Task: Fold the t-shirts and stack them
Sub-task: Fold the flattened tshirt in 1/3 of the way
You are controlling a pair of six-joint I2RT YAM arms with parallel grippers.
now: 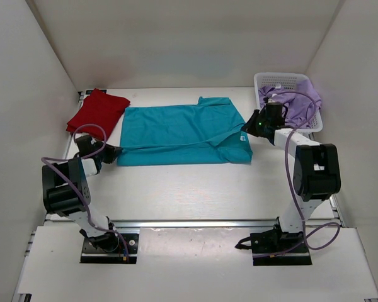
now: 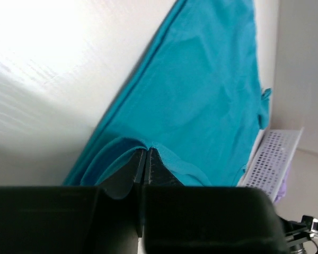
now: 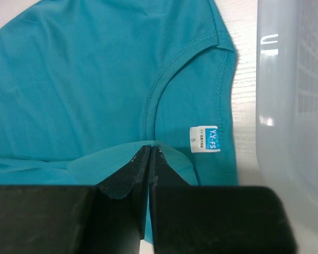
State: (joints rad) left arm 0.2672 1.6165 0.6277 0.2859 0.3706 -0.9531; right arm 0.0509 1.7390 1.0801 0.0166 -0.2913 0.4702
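Fingers (image 2: 131, 172) of the left gripper (image 1: 111, 153) are pressed together on a raised ridge of hem at the near-left corner of the teal shirt (image 1: 176, 129). The fingers (image 3: 128, 173) of the right gripper (image 1: 247, 129) are clenched the same way on a fold at the shirt's near-right end, just short of the neck opening and its white size label (image 3: 205, 139). Holding both ends of one long edge probably lets the two arms carry that edge across together, so the crease runs straight.

The teal shirt lies spread on the table (image 1: 189, 189), mostly flat, with a diagonal fold near the right gripper where part of it looks turned in over the body. Just left of the teal shirt's far-left corner, the red shirt (image 1: 97, 112) sits as a compact folded pile, likely the base of the stack. Right of and beyond the teal shirt, a white basket (image 1: 280, 77) holds the lavender shirt (image 1: 300, 99), crumpled and draped over the rim, not yet folded.
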